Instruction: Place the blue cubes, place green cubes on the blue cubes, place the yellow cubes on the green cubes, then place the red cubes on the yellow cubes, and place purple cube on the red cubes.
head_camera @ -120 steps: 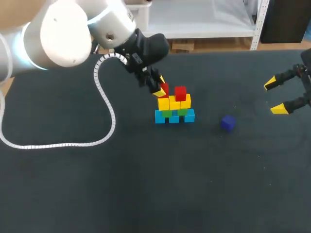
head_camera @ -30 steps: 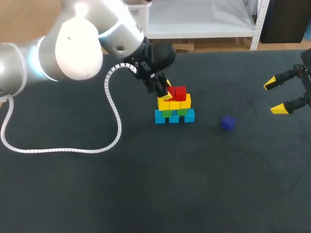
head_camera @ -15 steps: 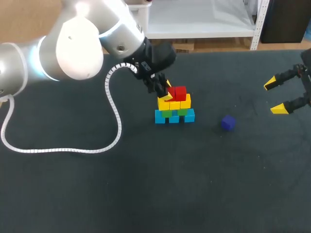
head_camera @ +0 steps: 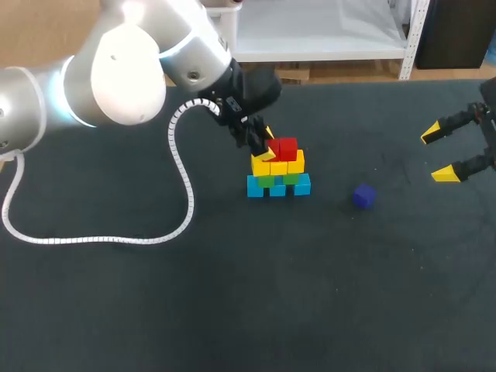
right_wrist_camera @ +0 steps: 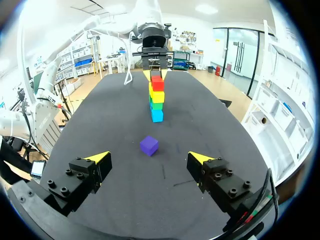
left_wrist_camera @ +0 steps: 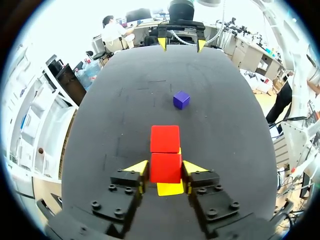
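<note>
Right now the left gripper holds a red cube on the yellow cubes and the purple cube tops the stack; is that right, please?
No: the purple cube lies on the table beside the stack, as the head view shows. The left gripper does hold a red cube on the yellow cubes.

Colours banding the stack (head_camera: 277, 167)
Showing blue cubes (head_camera: 256, 187), green cubes (head_camera: 266, 181), yellow cubes (head_camera: 279, 166), red cubes (head_camera: 287, 147) — purple cube (head_camera: 363, 195) on black table (head_camera: 232, 294).
</note>
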`<state>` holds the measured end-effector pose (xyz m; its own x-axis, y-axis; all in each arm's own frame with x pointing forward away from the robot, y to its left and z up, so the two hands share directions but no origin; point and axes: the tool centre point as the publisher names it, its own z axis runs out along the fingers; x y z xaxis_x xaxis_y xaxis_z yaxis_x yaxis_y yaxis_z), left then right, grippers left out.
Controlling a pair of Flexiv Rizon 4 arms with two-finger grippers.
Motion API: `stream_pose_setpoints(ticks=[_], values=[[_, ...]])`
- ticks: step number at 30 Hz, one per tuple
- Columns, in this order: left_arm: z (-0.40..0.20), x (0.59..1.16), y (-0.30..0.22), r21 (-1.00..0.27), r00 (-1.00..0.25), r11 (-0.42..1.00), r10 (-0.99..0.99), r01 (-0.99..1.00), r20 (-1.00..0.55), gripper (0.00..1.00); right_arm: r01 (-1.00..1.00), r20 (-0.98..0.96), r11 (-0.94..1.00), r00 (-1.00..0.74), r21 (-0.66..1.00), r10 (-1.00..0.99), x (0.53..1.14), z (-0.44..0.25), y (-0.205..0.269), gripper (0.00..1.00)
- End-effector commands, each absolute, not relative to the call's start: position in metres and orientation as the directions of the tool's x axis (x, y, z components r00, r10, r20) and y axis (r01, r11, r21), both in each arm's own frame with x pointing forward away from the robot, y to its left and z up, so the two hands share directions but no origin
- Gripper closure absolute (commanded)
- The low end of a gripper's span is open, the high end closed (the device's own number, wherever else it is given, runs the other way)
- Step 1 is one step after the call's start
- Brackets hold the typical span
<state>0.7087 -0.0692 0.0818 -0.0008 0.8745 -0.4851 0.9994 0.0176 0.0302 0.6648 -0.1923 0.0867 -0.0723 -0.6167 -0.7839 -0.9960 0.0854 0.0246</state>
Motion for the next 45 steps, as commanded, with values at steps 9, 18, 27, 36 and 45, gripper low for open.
stream_pose_setpoints(ticks=[9,18,27,36,45], values=[[0.082,0.713,-0.070,0.010,-0.017,0.025,0.876,1.000,-0.483,0.00,-0.996,-0.785,0.085,-0.071,0.024,-0.616,0.665,0.087,-0.192,0.00],[0.102,0.710,-0.058,0.029,0.036,-0.024,0.845,0.999,-0.533,0.00,-0.996,-0.785,0.085,-0.071,0.024,-0.616,0.665,0.087,-0.192,0.00],[0.125,0.702,0.003,0.061,0.057,-0.026,0.806,0.998,-0.589,0.00,-0.996,-0.785,0.085,-0.071,0.024,-0.616,0.665,0.087,-0.192,0.00],[0.125,0.703,0.066,0.072,0.053,-0.010,0.776,0.997,-0.629,0.00,-0.996,-0.785,0.085,-0.071,0.024,-0.616,0.665,0.087,-0.192,0.00],[0.123,0.704,0.103,0.061,0.067,-0.037,0.773,0.997,-0.631,0.00,-0.996,-0.785,0.085,-0.071,0.024,-0.616,0.665,0.087,-0.192,0.00]])
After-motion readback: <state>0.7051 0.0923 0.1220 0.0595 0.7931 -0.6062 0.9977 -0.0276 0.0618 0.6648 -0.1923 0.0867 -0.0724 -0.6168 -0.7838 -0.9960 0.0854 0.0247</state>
